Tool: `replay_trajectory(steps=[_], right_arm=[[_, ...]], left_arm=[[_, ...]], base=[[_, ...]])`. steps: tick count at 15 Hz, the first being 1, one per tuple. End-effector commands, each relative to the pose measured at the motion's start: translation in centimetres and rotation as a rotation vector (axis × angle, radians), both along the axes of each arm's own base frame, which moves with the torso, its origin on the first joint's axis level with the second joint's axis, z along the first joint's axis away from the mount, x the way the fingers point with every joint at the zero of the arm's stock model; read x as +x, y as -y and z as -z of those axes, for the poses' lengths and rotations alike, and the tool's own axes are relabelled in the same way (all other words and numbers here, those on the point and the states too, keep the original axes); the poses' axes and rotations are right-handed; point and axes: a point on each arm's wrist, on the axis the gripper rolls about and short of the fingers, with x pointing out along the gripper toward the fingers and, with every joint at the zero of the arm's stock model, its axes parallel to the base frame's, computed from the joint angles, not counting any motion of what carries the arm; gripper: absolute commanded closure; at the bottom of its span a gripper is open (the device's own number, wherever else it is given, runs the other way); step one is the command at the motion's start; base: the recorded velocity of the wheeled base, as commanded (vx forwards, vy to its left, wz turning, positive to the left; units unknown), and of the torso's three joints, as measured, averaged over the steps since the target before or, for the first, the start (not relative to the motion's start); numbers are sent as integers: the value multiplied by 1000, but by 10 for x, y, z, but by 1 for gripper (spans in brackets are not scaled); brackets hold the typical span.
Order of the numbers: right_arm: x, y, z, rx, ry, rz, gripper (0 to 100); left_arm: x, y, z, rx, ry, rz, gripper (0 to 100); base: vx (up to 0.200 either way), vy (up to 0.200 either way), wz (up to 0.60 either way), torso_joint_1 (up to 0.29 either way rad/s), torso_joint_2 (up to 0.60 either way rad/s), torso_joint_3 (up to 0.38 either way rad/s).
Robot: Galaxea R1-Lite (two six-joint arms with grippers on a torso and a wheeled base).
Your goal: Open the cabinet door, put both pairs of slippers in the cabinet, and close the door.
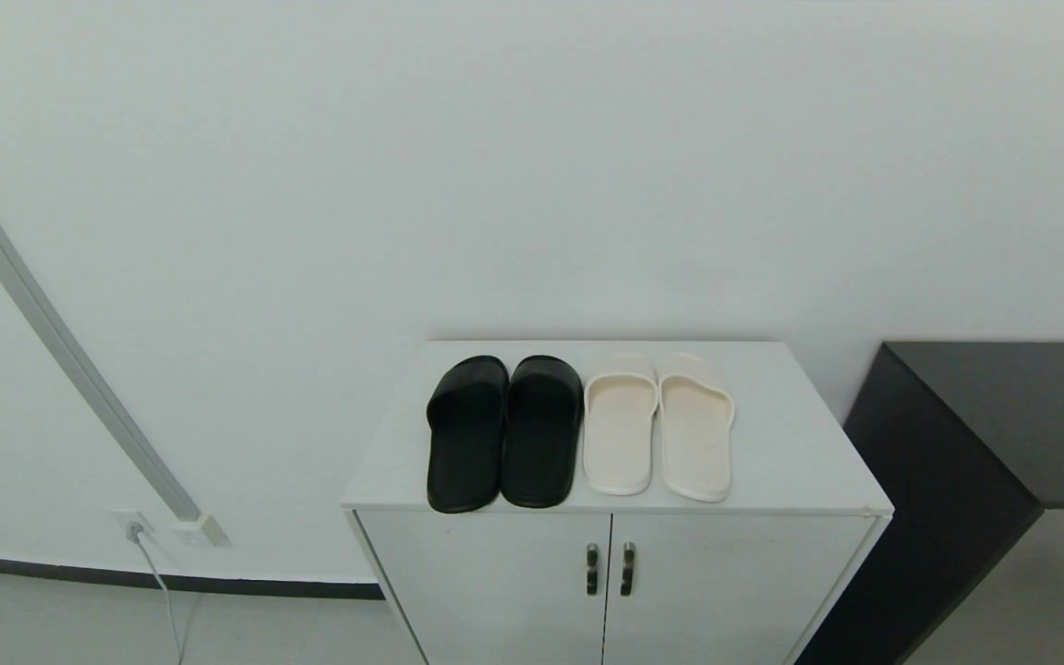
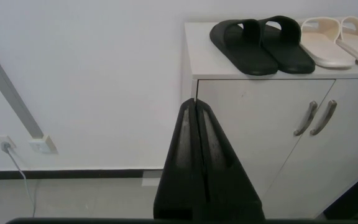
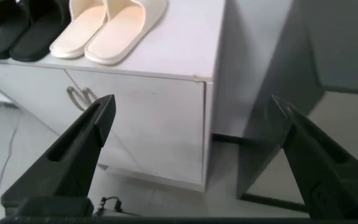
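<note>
A white cabinet (image 1: 615, 591) stands against the wall with both doors closed; two metal handles (image 1: 608, 568) meet at its middle. On its top lie a black pair of slippers (image 1: 504, 432) and, to their right, a white pair of slippers (image 1: 659, 425), toes toward the wall. My left gripper (image 2: 196, 106) is shut, fingers pressed together, low and left of the cabinet (image 2: 260, 124), with the black slippers (image 2: 263, 45) above it. My right gripper (image 3: 194, 109) is open wide, low in front of the cabinet's right corner (image 3: 160, 118), holding nothing; the white slippers (image 3: 107, 28) lie beyond it.
A black table (image 1: 1003, 434) stands close to the cabinet's right side. On the left, a grey conduit (image 1: 61, 342) runs down the wall to a socket (image 1: 133, 528) with a cable plugged in. Open floor lies left of the cabinet.
</note>
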Motion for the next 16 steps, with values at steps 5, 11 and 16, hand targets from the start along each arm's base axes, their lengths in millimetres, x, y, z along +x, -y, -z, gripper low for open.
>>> replay_trajectory(steps=[5, 11, 16], right_arm=[[71, -68, -18, -1, -89, -94, 0], [111, -155, -19, -18, -76, -81, 0], [150, -206, 1, -14, -115, -13, 0]], left_arm=[[0, 0, 0, 1, 0, 0, 100], [0, 0, 0, -1, 0, 0, 100], [0, 0, 0, -1, 0, 0, 100]], base=[[0, 0, 0, 0, 0, 0], [0, 0, 0, 0, 0, 0], [0, 0, 0, 0, 0, 0]])
